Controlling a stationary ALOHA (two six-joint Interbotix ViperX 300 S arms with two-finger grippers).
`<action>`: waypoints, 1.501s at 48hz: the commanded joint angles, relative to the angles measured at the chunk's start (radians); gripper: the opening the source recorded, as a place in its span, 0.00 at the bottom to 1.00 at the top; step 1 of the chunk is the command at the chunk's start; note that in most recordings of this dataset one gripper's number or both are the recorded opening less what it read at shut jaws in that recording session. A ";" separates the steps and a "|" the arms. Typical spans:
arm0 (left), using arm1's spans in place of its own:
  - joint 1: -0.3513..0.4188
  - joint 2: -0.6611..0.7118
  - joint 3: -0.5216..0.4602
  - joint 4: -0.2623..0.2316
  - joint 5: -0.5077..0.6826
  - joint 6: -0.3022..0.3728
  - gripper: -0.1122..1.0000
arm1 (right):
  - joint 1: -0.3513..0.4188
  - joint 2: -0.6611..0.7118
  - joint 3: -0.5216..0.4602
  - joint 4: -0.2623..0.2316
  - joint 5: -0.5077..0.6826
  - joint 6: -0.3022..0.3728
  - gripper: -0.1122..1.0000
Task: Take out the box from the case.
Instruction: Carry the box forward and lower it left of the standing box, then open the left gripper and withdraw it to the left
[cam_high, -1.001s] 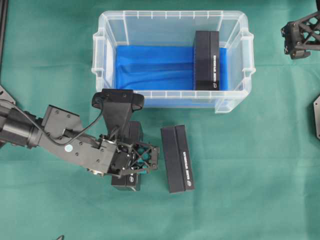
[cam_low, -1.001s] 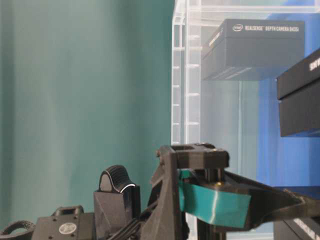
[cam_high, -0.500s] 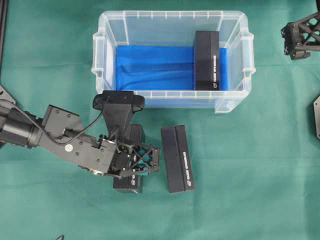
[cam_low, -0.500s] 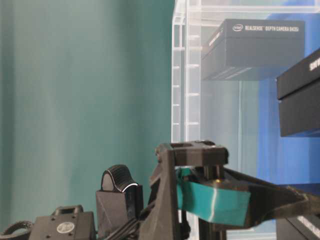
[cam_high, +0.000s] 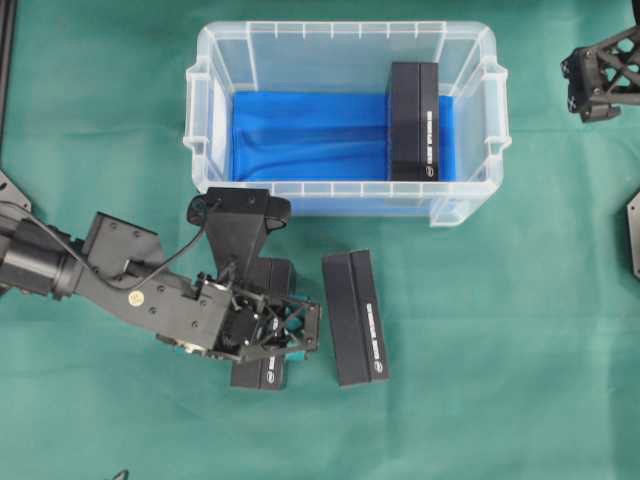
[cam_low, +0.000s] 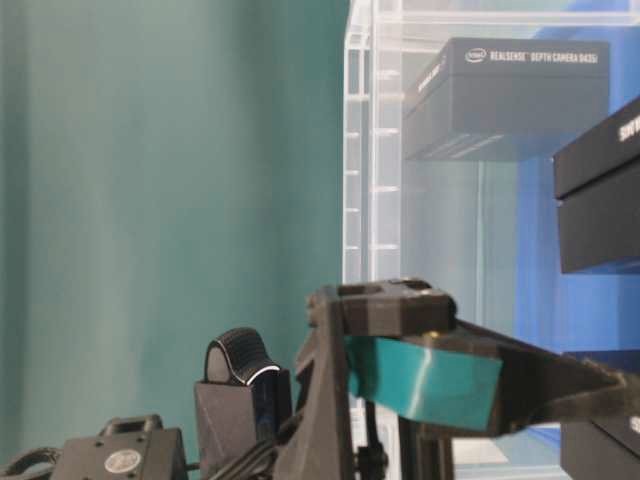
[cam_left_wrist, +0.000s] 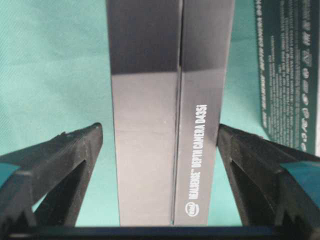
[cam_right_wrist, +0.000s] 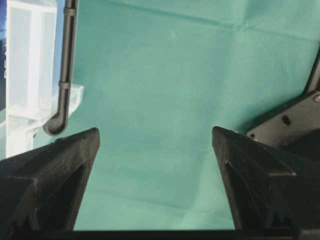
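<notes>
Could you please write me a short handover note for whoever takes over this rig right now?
Left end effector: open, straddling a black box lying on the green cloth, a gap on the left side only.
Right end effector: open, empty, parked right of the case.
Done: two boxes are out; the second box lies beside the first.
Left: one box remains in the case, at its right end.

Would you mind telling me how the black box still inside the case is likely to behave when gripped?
The black box looks like rigid cardboard, so probably stiff. Its smooth, glossy faces may slip somewhat. Standing on a narrow side on the blue cloth, it could tip if nudged.
</notes>
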 joint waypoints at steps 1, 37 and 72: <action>-0.002 -0.038 -0.009 -0.002 0.002 0.000 0.98 | 0.003 -0.008 -0.009 0.002 -0.002 0.002 0.91; 0.006 -0.143 -0.060 -0.006 0.057 -0.002 0.97 | 0.003 -0.008 -0.011 0.002 0.000 0.003 0.91; 0.011 -0.219 -0.290 0.008 0.351 0.023 0.97 | 0.003 -0.008 -0.009 0.000 0.000 0.005 0.91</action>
